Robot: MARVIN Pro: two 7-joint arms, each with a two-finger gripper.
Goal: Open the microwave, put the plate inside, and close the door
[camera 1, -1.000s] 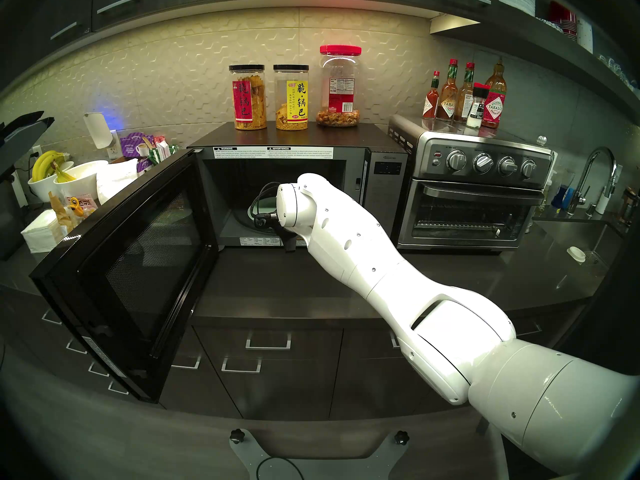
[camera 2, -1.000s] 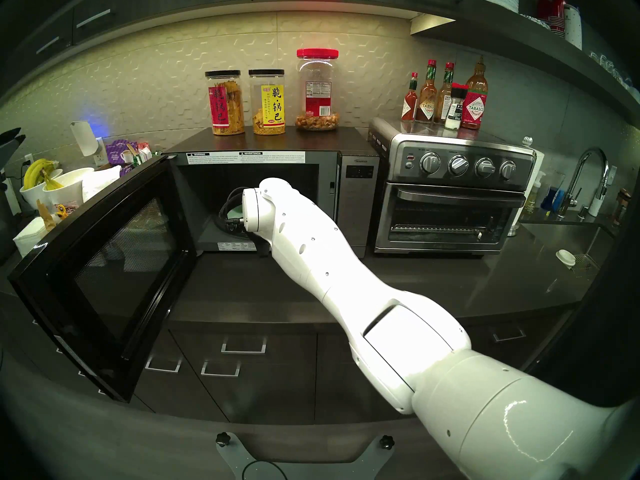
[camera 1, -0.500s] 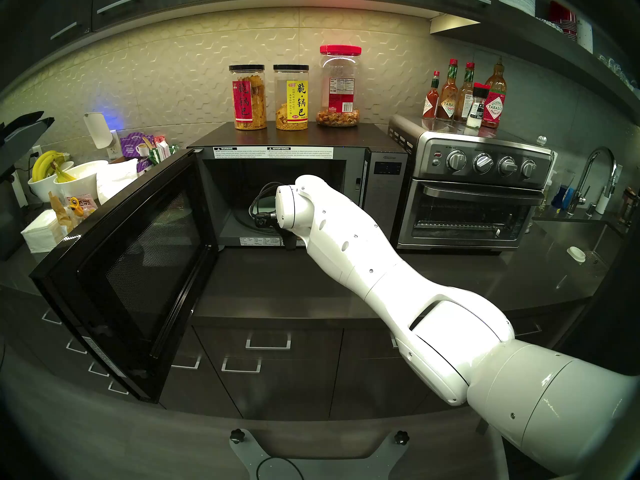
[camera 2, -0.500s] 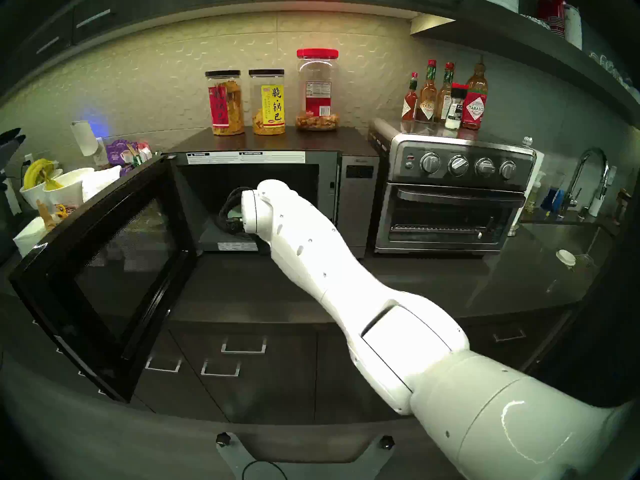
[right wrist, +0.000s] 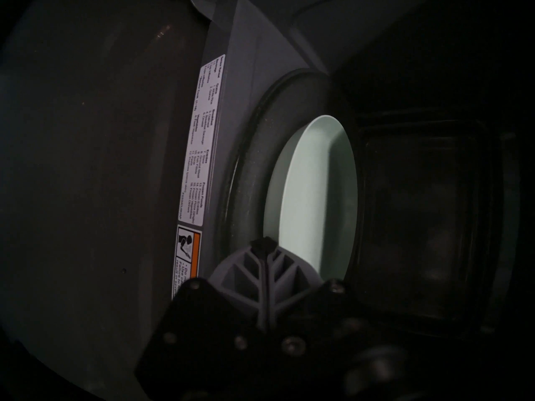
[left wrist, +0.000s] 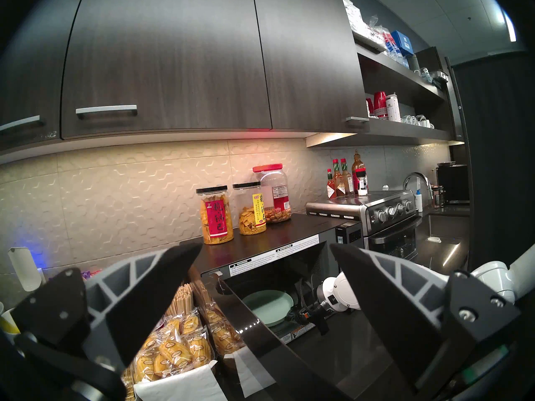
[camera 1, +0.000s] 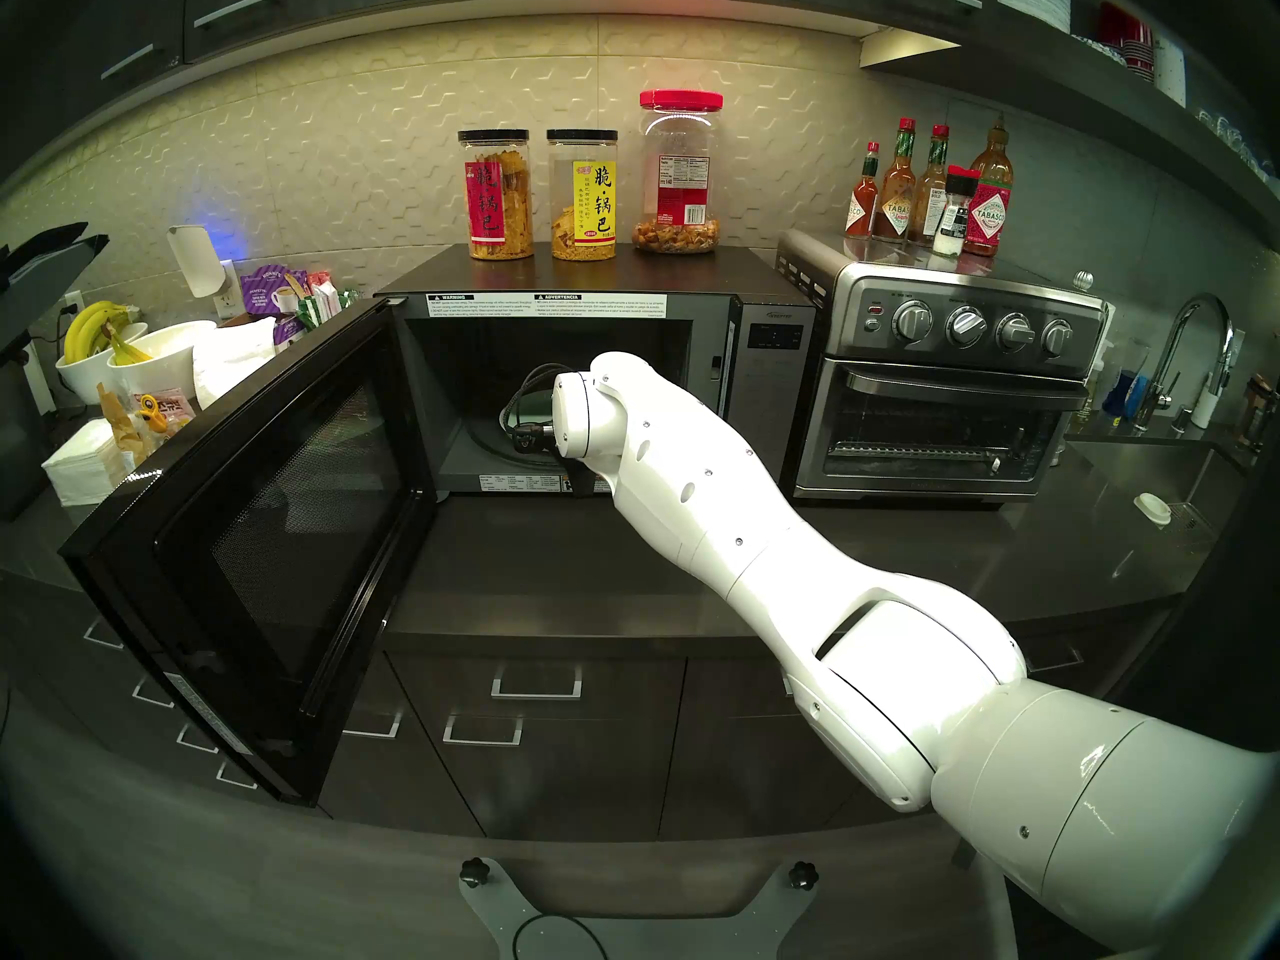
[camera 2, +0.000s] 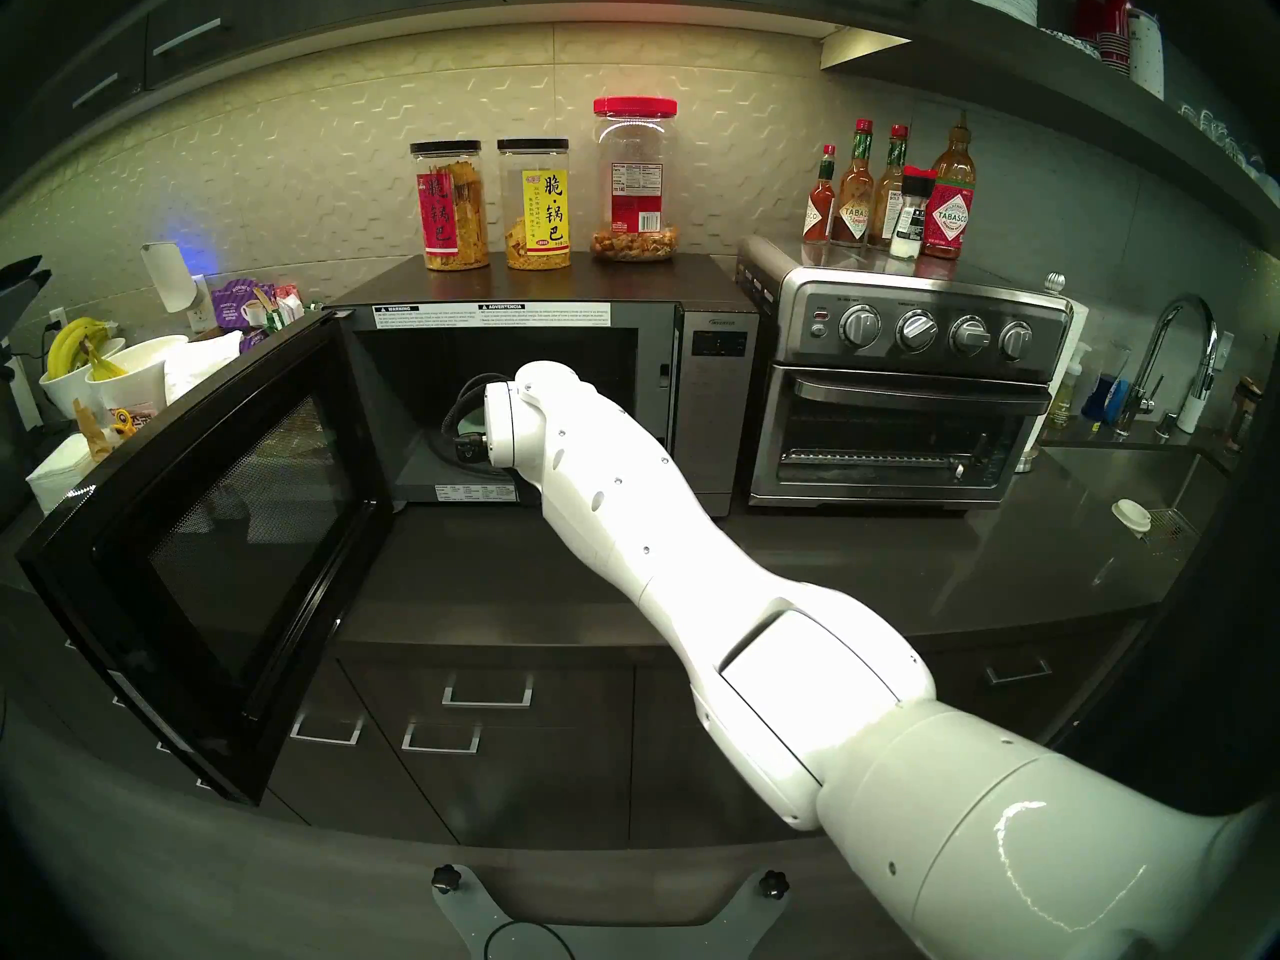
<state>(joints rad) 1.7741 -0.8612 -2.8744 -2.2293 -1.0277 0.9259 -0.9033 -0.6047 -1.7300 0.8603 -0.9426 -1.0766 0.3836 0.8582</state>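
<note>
Door: the door (camera 1: 277, 522) stands swung wide at the left of the microwave (camera 1: 596, 273), so your arm has a free way in.
Plate: the plate (right wrist: 318, 189) lies flat and face up on the microwave's turntable (right wrist: 252, 148); being round, it has no long axis.
Right tool: the right tool (right wrist: 262, 244) is inside the microwave at the plate's near rim, fingers pressed together; whether they pinch the rim you cannot tell.
Left tool: the left tool (left wrist: 265, 245) is spread wide and empty, out to the microwave's left.

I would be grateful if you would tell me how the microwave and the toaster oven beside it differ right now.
The microwave has its door swung wide open; the toaster oven is shut. The microwave holds the plate; the toaster oven shows only a bare rack. The microwave carries jars, the toaster oven sauce bottles. Both sit on the counter.
</note>
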